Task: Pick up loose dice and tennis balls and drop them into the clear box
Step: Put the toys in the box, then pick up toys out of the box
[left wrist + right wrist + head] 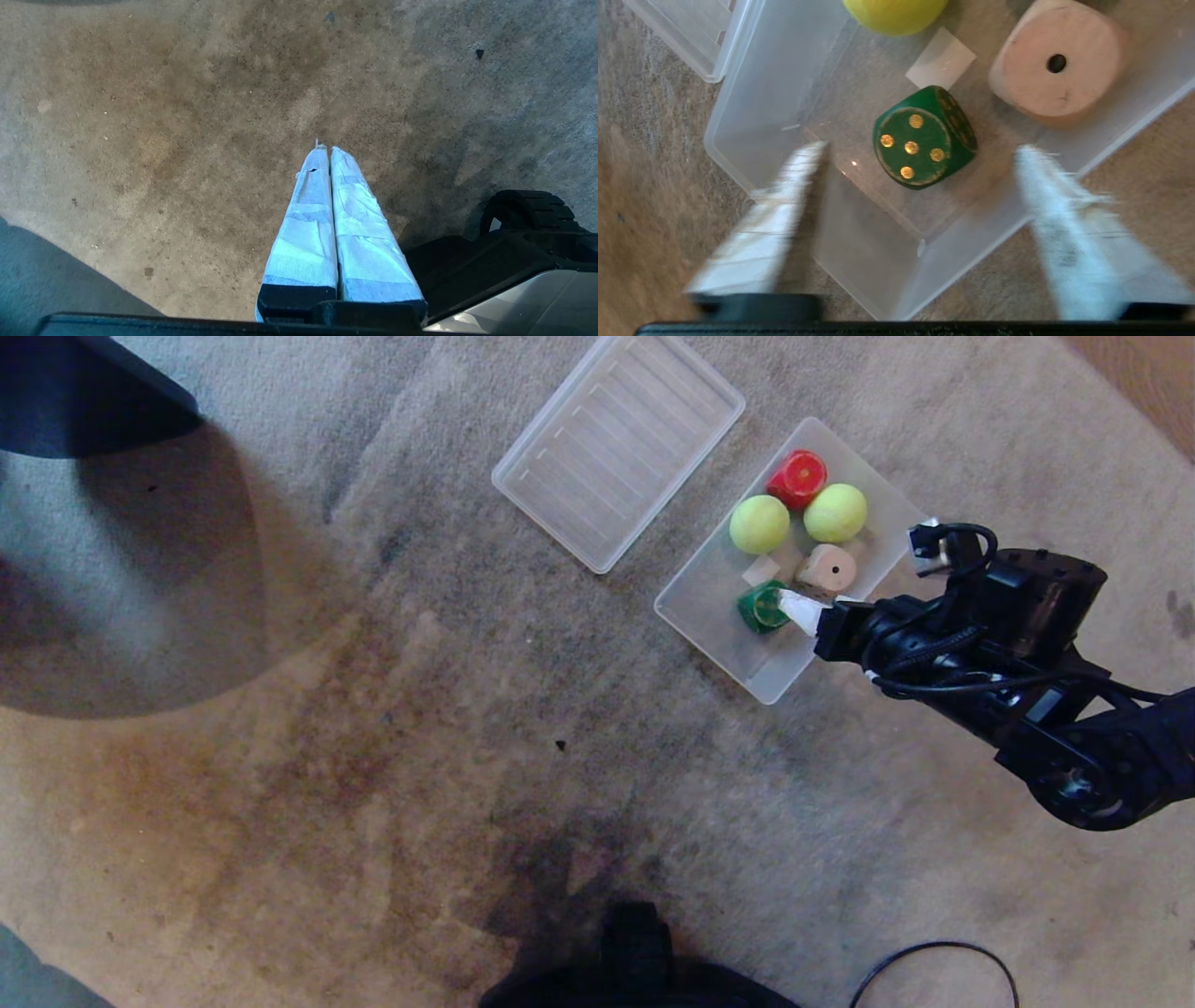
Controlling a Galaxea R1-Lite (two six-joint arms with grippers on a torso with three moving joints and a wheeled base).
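Right gripper point(920, 154) over the near corner of the clear box point(695, 607), fingers spread, nothing held.

Left gripper point(327, 151) parked high over bare carpet point(373, 756), taped fingers pressed together, empty. Right arm comes in from the right of the head view; the right wrist view shows its fingers apart with the green die point(922, 142) lying free between and below them on the box floor, five-pip face up, no contact visible. Just past it: white label point(941, 64), then beige die point(827, 567), one-pip face up. Further in: two tennis balls point(759, 524) side by side, red die point(798, 478) at the far end. Ribbed clear lid point(616, 448) flat on the carpet left of the box, apart from it.
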